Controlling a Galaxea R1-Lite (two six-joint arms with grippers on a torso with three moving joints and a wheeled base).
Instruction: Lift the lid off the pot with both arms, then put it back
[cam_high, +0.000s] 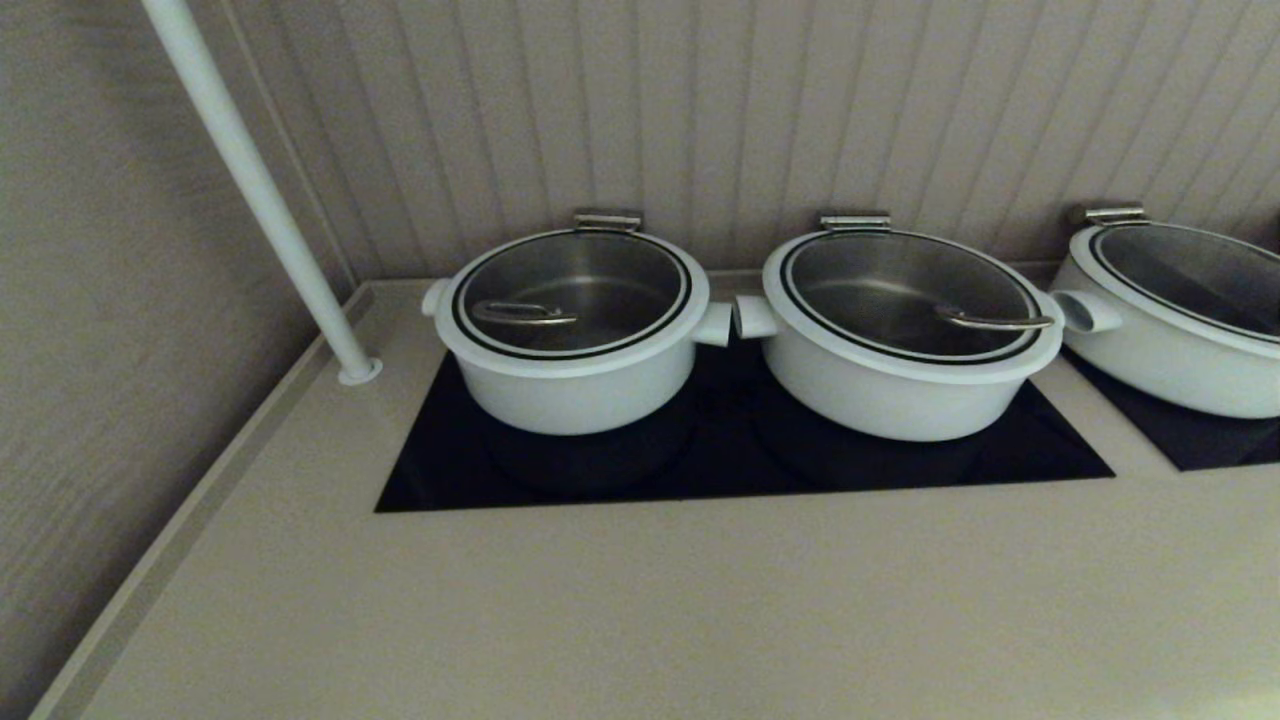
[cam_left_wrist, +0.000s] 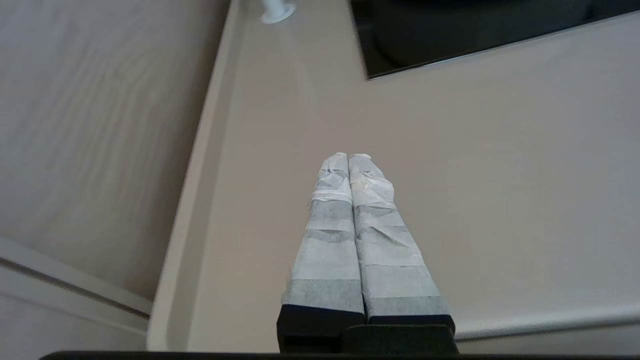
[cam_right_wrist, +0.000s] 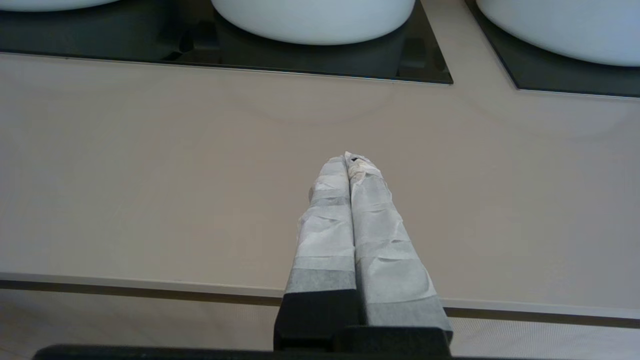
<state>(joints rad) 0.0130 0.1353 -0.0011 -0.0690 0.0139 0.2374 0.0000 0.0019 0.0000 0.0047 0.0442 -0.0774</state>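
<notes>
Glass, round and white-rimmed, your lid (cam_high: 572, 293) sits on the straight-sided white pot (cam_high: 570, 385), well apart from left gripper (cam_left_wrist: 348, 156) and right gripper (cam_right_wrist: 349, 157), both pressed together over the beige surface (cam_high: 640, 600).

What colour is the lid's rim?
White, with a black ring inside, on the lid; head view shows it best.

The head view is dim and soft, with dark shadows pooling under the pots on the black cooktop (cam_high: 740, 450). Both wrist views are brighter, with even light on the desk (cam_right_wrist: 150, 175).
</notes>
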